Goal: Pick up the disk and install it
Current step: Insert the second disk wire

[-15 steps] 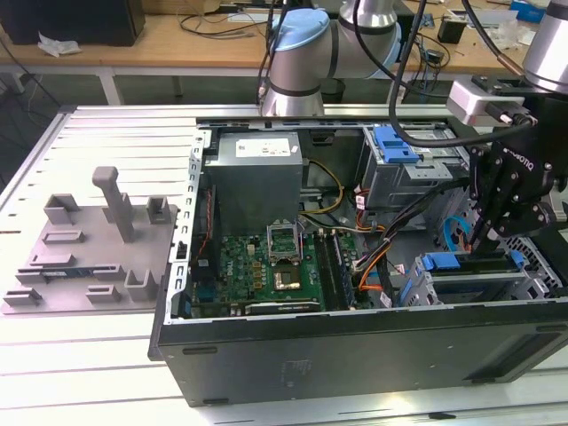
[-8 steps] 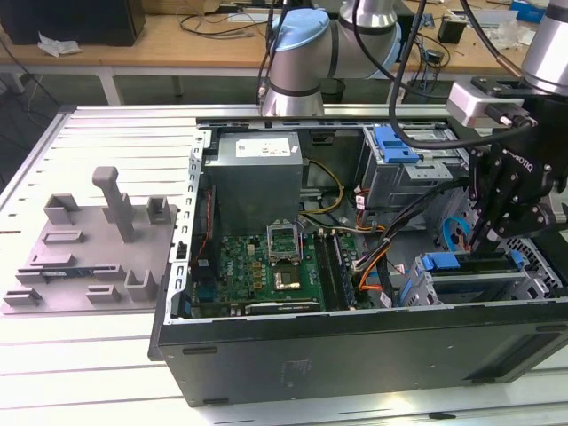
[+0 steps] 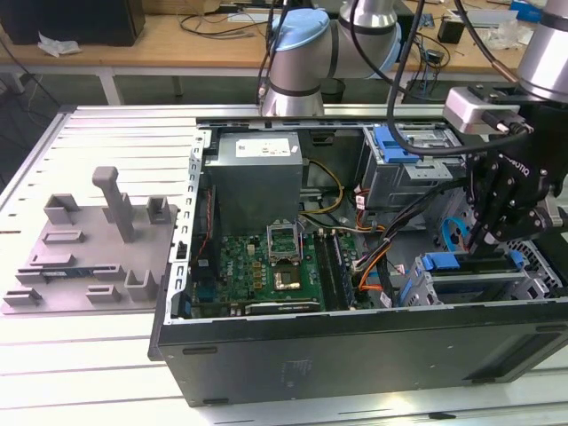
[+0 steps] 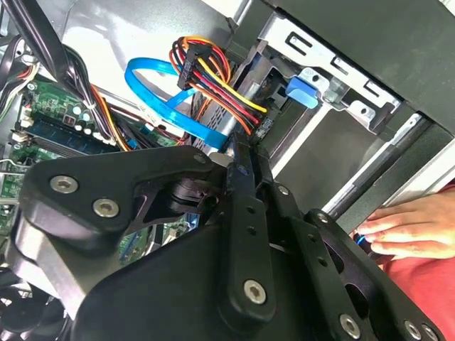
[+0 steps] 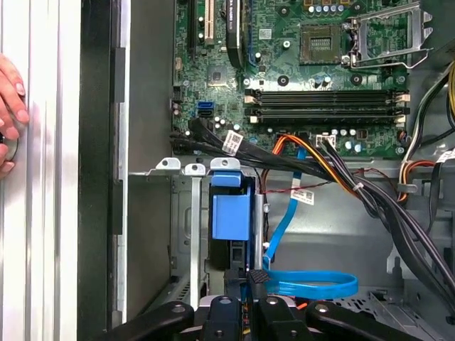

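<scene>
Arm (image 3: 306,53): silver-grey tube links, light-blue joint caps, black cables looped alongside. White-grey camera box (image 3: 484,108) at wrist. Gripper (image 3: 497,232) matte black, white lettering on its housing (not read). In the second wrist view, gripper (image 4: 238,167) linkages are black plates with round silver screw heads; fingers (image 4: 245,206) slim, black.

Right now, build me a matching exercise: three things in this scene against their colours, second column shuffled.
Things:
1. flat data cable
2. motherboard
3. fixture block on the table outside the case

Colours:
A. grey
B. blue
C. green

Pairs: 1-B, 2-C, 3-A
</scene>
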You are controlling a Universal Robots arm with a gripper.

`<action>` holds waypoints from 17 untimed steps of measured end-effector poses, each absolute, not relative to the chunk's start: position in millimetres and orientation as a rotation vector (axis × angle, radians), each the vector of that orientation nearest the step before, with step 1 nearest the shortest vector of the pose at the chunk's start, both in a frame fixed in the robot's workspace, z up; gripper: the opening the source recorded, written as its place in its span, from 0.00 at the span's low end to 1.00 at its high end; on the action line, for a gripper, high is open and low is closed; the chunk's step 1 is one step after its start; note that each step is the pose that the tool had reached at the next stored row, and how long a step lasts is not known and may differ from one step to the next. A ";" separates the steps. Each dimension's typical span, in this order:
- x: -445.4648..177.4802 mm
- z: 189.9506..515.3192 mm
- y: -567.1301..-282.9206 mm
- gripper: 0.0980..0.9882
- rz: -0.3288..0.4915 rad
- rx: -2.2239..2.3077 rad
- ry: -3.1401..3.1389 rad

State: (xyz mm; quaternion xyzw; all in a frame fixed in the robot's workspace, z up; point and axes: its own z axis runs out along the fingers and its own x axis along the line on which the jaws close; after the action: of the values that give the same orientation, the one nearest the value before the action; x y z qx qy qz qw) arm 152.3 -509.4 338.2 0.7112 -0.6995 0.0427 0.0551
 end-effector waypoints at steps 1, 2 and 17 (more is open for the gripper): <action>152.0 337.9 -509.3 0.07 0.130 2.160 -2.123; 151.3 337.8 -509.4 0.07 0.130 2.161 -2.123; 150.0 361.0 -509.3 0.30 0.130 2.160 -2.122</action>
State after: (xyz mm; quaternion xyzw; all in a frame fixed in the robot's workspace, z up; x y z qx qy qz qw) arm 150.0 -509.3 361.0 0.7116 -0.6991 0.0428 0.0551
